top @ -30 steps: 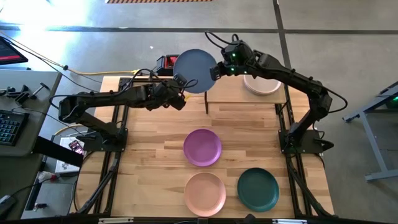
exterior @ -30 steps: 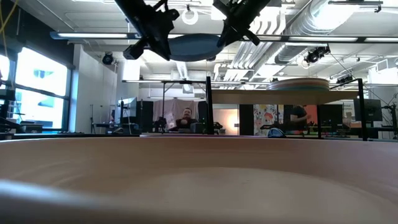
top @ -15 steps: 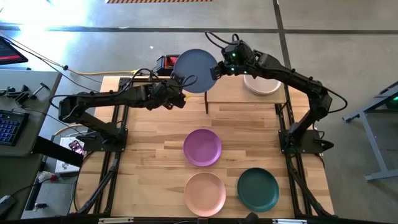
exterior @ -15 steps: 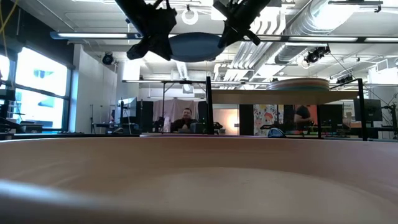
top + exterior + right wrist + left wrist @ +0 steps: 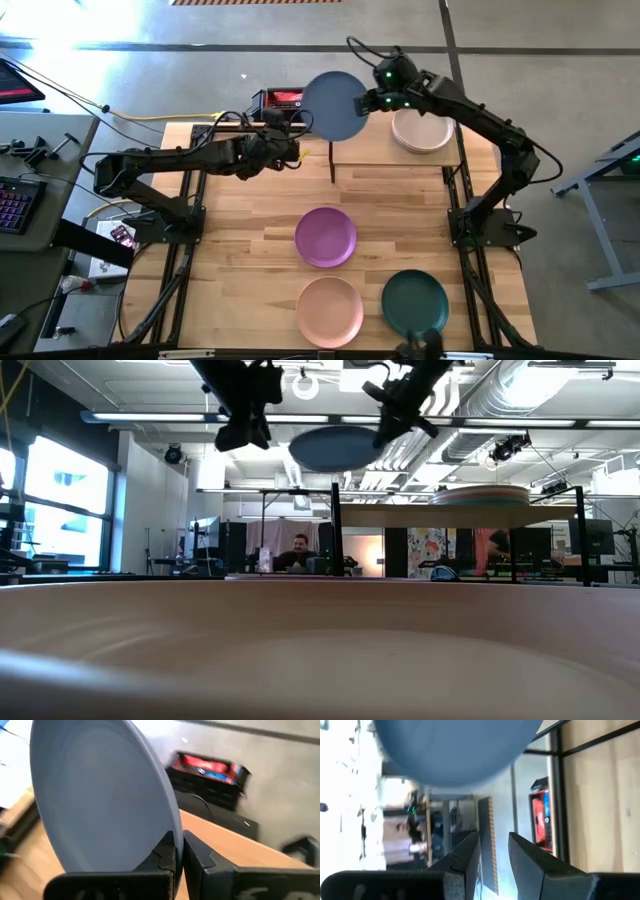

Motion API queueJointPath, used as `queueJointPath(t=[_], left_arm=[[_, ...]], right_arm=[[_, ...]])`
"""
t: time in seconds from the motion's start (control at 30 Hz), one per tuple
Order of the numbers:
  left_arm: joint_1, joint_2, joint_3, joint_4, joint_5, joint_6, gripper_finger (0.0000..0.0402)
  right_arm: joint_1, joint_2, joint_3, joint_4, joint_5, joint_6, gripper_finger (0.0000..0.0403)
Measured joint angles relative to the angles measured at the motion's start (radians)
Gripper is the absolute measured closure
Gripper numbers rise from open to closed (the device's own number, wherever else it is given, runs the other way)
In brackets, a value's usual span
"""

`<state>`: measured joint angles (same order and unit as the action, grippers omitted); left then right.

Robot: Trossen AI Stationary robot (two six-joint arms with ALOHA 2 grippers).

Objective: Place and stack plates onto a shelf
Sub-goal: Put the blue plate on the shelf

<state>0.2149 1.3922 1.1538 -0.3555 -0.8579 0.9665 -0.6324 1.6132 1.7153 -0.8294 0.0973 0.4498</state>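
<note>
Blue plate (image 5: 334,105) sits upper centre of high view, pinched at its rim by right hand (image 5: 368,100), held in air by shelf's (image 5: 395,152) left end. Left hand (image 5: 291,146) w/ fingers apart, holding nothing, just left of plate over tabletop (image 5: 240,250).

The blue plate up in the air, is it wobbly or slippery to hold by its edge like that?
Probably stiff: the blue plate keeps its round shape though the right gripper pinches only its rim. It looks light, since that thin pinch carries it alone. Its matte surface likely helps the grip, but held by one edge it could still swing.
</note>
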Motion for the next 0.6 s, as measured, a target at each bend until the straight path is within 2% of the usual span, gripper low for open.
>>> queueJointPath(t=[0.17,0.37,0.6], left_arm=[[0.0,0.0,0.0,0.001,-0.077,-0.08,0.0309],[0.001,0.0,0.0,0.001,-0.082,-0.168,0.0309],[0.001,0.0,0.0,0.002,-0.078,-0.162,0.0309]], right_arm=[[-0.062,-0.034,0.0,-0.098,0.001,-0.006,0.0402],[-0.118,-0.033,0.0,-0.224,-0.023,-0.049,0.0402],[-0.133,-0.031,0.0,-0.287,-0.027,-0.077,0.0402]])
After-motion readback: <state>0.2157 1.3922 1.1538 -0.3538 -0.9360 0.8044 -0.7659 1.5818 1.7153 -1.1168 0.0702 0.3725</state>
